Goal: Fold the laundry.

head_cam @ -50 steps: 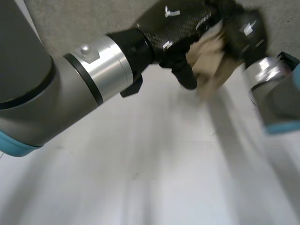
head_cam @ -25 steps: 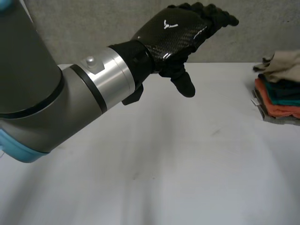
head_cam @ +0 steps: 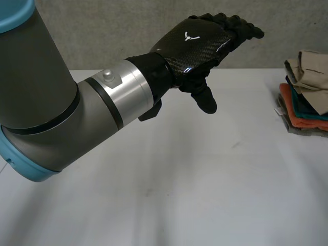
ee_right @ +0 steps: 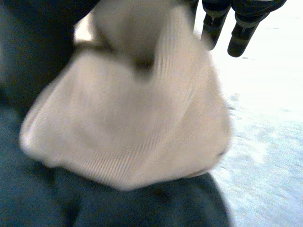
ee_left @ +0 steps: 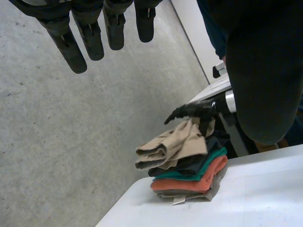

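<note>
My left hand (head_cam: 202, 38) hovers open above the far middle of the white table (head_cam: 205, 179), fingers (ee_left: 90, 28) straight and holding nothing. At the table's right edge stands a stack of folded clothes (head_cam: 305, 110) in grey, orange, teal and dark layers. A beige cloth (head_cam: 310, 72) lies loosely bunched on top. In the left wrist view my right hand (ee_left: 191, 111) rests over that beige cloth (ee_left: 175, 144) with fingers spread and the thumb down at it. The right wrist view has the beige cloth (ee_right: 128, 118) close under the palm, with straight fingers (ee_right: 239, 33) past its edge.
A person in dark clothing (ee_left: 265, 71) stands just behind the stack of clothes (ee_left: 189, 172), beyond the table's right end. A grey wall (head_cam: 128, 31) runs behind the table. My left arm (head_cam: 51, 113) reaches across the table's left half.
A second ago my right hand held the beige cloth up beside my left hand. The cloth now lies on the stack and the right hand's fingers have opened. My left hand has barely moved.
</note>
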Robot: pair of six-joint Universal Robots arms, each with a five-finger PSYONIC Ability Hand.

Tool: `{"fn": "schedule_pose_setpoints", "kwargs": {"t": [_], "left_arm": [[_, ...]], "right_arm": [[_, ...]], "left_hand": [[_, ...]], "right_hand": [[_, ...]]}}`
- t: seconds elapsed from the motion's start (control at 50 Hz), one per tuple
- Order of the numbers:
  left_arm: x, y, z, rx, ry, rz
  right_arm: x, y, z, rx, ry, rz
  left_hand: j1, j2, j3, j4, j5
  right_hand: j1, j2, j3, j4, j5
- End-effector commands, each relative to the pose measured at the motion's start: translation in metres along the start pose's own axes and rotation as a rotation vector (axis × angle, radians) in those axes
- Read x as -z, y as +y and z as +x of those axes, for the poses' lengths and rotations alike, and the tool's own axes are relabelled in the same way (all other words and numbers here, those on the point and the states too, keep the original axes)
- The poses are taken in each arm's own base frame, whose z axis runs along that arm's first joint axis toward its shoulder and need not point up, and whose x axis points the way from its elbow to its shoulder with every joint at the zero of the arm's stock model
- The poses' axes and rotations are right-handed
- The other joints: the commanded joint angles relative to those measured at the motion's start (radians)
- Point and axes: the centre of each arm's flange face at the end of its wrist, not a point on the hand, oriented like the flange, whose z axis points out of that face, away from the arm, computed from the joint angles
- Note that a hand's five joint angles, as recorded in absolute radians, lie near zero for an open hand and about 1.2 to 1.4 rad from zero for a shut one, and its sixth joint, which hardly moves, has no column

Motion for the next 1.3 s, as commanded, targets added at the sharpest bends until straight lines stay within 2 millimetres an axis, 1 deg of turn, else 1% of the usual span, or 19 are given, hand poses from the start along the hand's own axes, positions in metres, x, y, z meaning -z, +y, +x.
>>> {"fn": "schedule_pose_setpoints", "kwargs": {"t": [0.02,0.14,0.22,0.32,0.36,0.38,0.46,0.52,0.6,0.62,0.68,0.7,0.84,0.86,0.92,0.94,1.02,1.1,1.3], "left_arm": [[0.002,-0.006,0.004,-0.004,0.006,0.012],[0.003,-0.010,0.005,-0.006,0.007,0.021],[0.003,-0.012,0.004,-0.011,0.005,0.030],[0.003,-0.041,-0.009,-0.022,-0.077,0.127],[0.002,-0.052,-0.016,-0.014,-0.130,0.168],[0.002,-0.061,-0.024,-0.004,-0.189,0.204],[0.008,-0.077,-0.051,-0.007,-0.365,0.263],[0.017,-0.085,-0.074,-0.029,-0.483,0.281],[0.046,-0.082,-0.133,-0.120,-0.729,0.213],[0.057,-0.072,-0.154,-0.164,-0.818,0.134],[0.071,-0.052,-0.177,-0.239,-0.912,0.000],[0.078,-0.033,-0.192,-0.283,-0.953,-0.098],[0.106,0.063,-0.244,-0.415,-1.004,-0.499],[0.121,0.088,-0.265,-0.424,-1.029,-0.586],[0.138,0.128,-0.290,-0.416,-1.053,-0.686],[0.145,0.155,-0.300,-0.403,-1.051,-0.736],[0.155,0.203,-0.318,-0.386,-1.058,-0.797],[0.161,0.227,-0.330,-0.386,-1.077,-0.802],[0.161,0.241,-0.323,-0.359,-1.018,-0.804]], "right_arm": [[0.042,-0.058,0.016,0.100,0.200,-0.028],[0.075,-0.083,0.037,0.153,0.346,-0.104],[0.099,-0.119,0.061,0.306,0.543,-0.145],[0.098,-0.164,0.063,0.487,0.710,-0.013],[0.088,-0.188,0.040,0.526,0.681,0.099],[0.077,-0.209,0.011,0.545,0.626,0.213],[0.070,-0.237,-0.050,0.545,0.510,0.408],[0.073,-0.247,-0.082,0.533,0.447,0.489],[0.073,-0.244,-0.149,0.474,0.259,0.547],[0.074,-0.236,-0.179,0.448,0.160,0.535],[0.081,-0.220,-0.224,0.407,0.007,0.501],[0.087,-0.207,-0.249,0.375,-0.083,0.454],[0.112,-0.156,-0.315,0.316,-0.306,0.212],[0.117,-0.141,-0.329,0.314,-0.350,0.148],[0.125,-0.124,-0.347,0.316,-0.406,0.080],[0.129,-0.117,-0.355,0.323,-0.425,0.058],[0.135,-0.108,-0.366,0.348,-0.420,0.036],[0.136,-0.101,-0.366,0.355,-0.387,0.028],[0.135,-0.084,-0.361,0.341,-0.355,0.048]], "left_hand": [[0.023,-0.019,-0.022,-0.013,-0.031],[0.020,-0.022,-0.025,-0.016,-0.034],[0.020,-0.022,-0.025,-0.016,-0.034],[0.020,-0.022,-0.025,-0.016,-0.034],[0.020,-0.022,-0.025,-0.016,-0.034],[0.020,-0.022,-0.025,-0.016,-0.034],[0.012,-0.030,-0.033,-0.025,-0.043],[0.015,-0.027,-0.031,-0.022,-0.040],[0.026,-0.016,-0.019,-0.010,-0.028],[0.020,-0.022,-0.025,-0.016,-0.034],[0.015,-0.027,-0.031,-0.022,-0.040],[0.008,-0.034,-0.037,-0.029,-0.047],[0.008,-0.034,-0.037,-0.029,-0.047],[0.008,-0.034,-0.037,-0.029,-0.047],[0.008,-0.034,-0.037,-0.029,-0.047],[0.012,-0.031,-0.034,-0.025,-0.043],[0.020,-0.022,-0.025,-0.016,-0.034],[0.008,-0.034,-0.037,-0.029,-0.047],[0.008,-0.034,-0.037,-0.029,-0.047]], "right_hand": [[-0.050,-0.040,-0.038,-0.046,-0.076],[-0.050,-0.040,-0.038,-0.046,-0.076],[-0.050,-0.040,-0.038,-0.046,-0.076],[-0.050,-0.040,-0.038,-0.046,-0.076],[-0.050,-0.040,-0.038,-0.046,-0.076],[-0.050,-0.040,-0.038,-0.046,-0.076],[-0.050,-0.040,-0.038,-0.046,-0.076],[-0.050,-0.040,-0.038,-0.046,-0.076],[-0.050,-0.040,-0.038,-0.046,-0.076],[-0.050,-0.040,-0.038,-0.046,-0.076],[-0.050,-0.040,-0.038,-0.046,-0.076],[-0.050,-0.040,-0.038,-0.046,-0.076],[-0.050,-0.040,-0.038,-0.046,-0.076],[-0.050,-0.040,-0.038,-0.046,-0.076],[-0.050,-0.040,-0.038,-0.046,-0.076],[-0.050,-0.040,-0.038,-0.046,-0.076],[-0.050,-0.040,-0.038,-0.046,-0.076],[-0.050,-0.040,-0.038,-0.046,-0.076],[-0.050,-0.040,-0.038,-0.046,-0.076]]}}
